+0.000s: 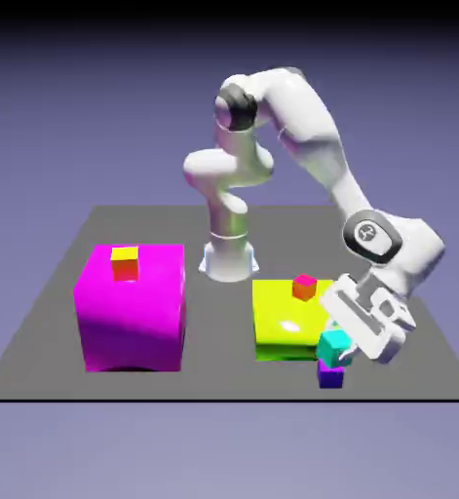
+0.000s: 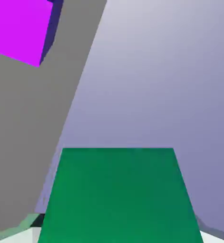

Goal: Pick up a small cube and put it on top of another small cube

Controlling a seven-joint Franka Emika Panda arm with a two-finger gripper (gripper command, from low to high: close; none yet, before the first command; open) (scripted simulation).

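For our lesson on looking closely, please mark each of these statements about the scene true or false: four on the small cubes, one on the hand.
1. The teal cube is between the fingers of the hand. True.
2. The cube with the yellow top lies on the dark table. False: it sits on the big magenta block.
3. The red cube rests on the yellow block. True.
4. The teal cube is already on the yellow-topped cube. False: they are well apart.
5. The hand is empty. False: it grips the teal cube.
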